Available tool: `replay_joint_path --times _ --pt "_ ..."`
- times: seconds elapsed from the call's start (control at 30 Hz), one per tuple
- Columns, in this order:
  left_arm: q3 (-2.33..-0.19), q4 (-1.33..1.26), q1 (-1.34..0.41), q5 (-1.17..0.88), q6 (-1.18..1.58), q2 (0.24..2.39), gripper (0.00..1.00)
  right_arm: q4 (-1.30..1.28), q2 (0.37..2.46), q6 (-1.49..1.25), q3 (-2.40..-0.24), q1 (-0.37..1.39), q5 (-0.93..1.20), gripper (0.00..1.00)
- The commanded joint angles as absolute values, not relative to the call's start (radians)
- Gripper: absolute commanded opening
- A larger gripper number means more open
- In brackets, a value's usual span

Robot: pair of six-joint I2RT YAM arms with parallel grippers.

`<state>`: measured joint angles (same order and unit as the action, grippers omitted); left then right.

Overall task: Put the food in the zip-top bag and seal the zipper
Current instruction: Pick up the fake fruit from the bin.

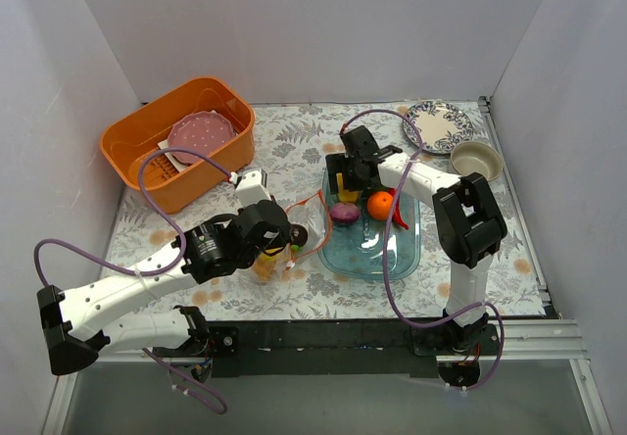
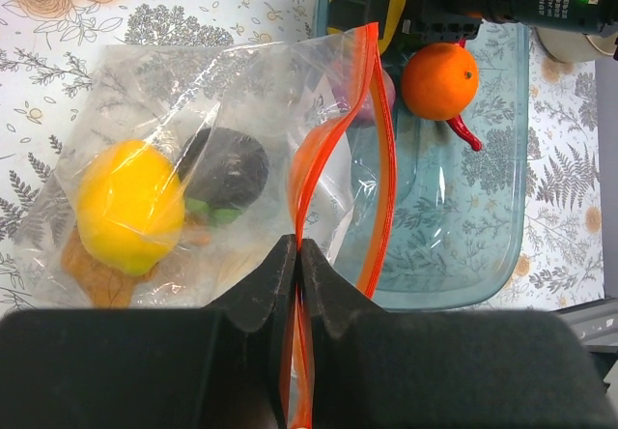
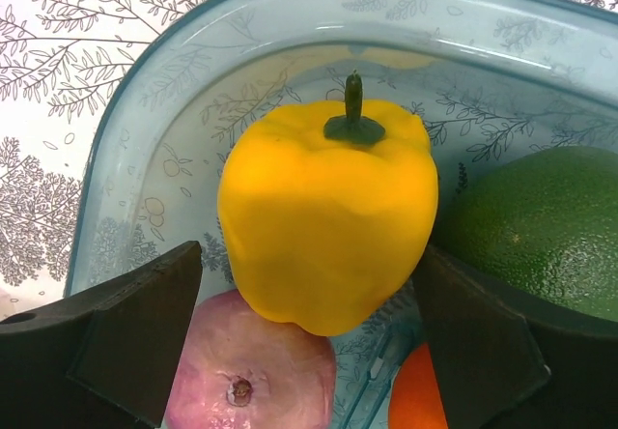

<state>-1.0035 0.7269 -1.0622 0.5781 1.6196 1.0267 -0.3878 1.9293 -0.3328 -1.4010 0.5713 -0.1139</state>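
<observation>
Where the left pincer (image 2: 297, 250) comes together, its 2 black fingers are pressed tight on the zipper (image 2: 314, 154), with the orange-red strip pinched flat between them. Just beyond the fingertips the strip rises and splits into 2 runs, so the mouth of the zip-top bag (image 2: 241, 81) gapes. Left of the fingers, the clear crinkly bag lies on the flowered tablecloth (image 2: 97, 23) with 3 pieces of food inside: a lemon (image 2: 130, 207), a brown-orange one below it and, nearer the zipper, a dark round one (image 2: 224, 170). Right of this pincer sits the clear blue tray (image 2: 463, 255), and the bag's open mouth lies over its edge. Farther ahead in the tray is an orange (image 2: 439, 81), with a red chili (image 2: 463, 131) showing right against it.

Over the tray's far end, the right pincer (image 3: 319, 303) stands wide apart, 1 finger on each side of the yellow pepper (image 3: 328, 226); I cannot tell whether the pads touch it. Close below the pepper lies a purple onion (image 3: 256, 371), and by the pincer's right finger, against the pepper, a green round one (image 3: 541, 226).

Well away from both pincers, an orange basket (image 1: 176, 141) holds a pink plate (image 1: 201, 129). A patterned plate (image 1: 438, 124) and a bowl (image 1: 476, 158) sit in the far right corner.
</observation>
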Motion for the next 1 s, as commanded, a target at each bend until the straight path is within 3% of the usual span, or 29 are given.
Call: replay_joint_path --times 0.0,0.23,0.97 --pt "-1.019 0.73 -1.058 0.569 1.626 1.011 0.05 -0.338 1.931 -0.313 -1.396 0.568 -0.123 0.89" --pt "-1.014 0.743 -1.058 0.572 1.635 1.006 0.06 -0.325 1.924 -0.314 -1.378 0.566 -0.095 0.44" --pt "-1.006 0.724 -1.057 0.558 1.629 1.037 0.06 -0.321 1.566 -0.345 -1.204 0.568 -0.069 0.4"
